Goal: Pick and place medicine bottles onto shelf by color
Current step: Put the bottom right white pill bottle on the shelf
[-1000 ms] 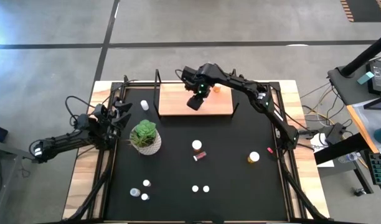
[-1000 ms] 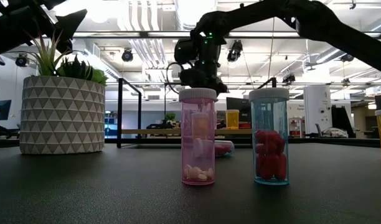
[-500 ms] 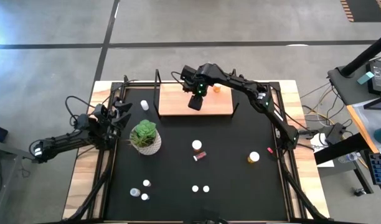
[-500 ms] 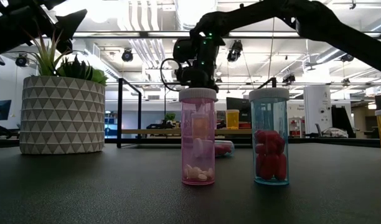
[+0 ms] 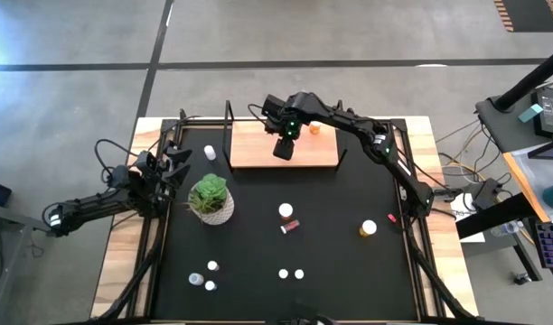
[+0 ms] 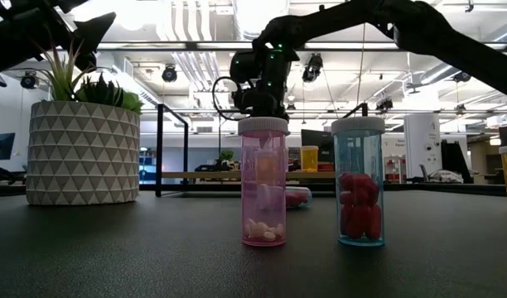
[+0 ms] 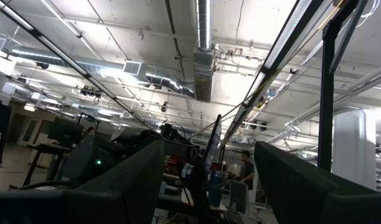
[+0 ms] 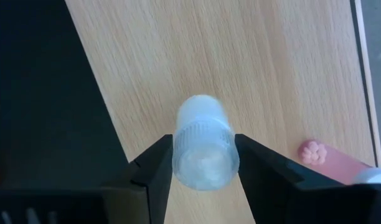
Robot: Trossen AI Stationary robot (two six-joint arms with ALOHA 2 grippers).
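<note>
- The right tool [image 5: 283, 149] hangs over the light-wood shelf [image 5: 317, 153] at the far side of the table [image 5: 349, 262], above the shelf's middle and near its front edge.
- In the right wrist view a white-capped clear bottle [image 8: 205, 151] stands between the two dark fingers [image 8: 154, 171]; its cap fills the gap and the pads lie against its sides or just beside them. Whether they press it or have just come free I cannot tell.
- That bottle is upright over the wood of the shelf, close to the edge where board meets black table.
- A pink bottle [image 8: 340, 163] stands upright on the shelf near the tool, apart from the fingers.
- An orange bottle [image 5: 314, 129] stands on the shelf toward the far edge, just beside the right arm.
- The left tool [image 5: 174, 168] waits at the table's left edge beside the potted plant [image 5: 210, 199], its fingers [image 7: 125, 186] spread wide and holding nothing.
- Other bottles stand apart on the table: a white one [image 5: 210, 153] left of the shelf, a white-capped orange one [image 5: 286, 212] with a red one [image 5: 290, 226] lying beside it, an amber one [image 5: 368, 228] to the right, and small white ones [image 5: 204, 274] along the near side.
- In the low view a pink bottle [image 6: 263, 182] and a blue-tinted bottle of red pills [image 6: 359, 182] stand nearest the camera.
</note>
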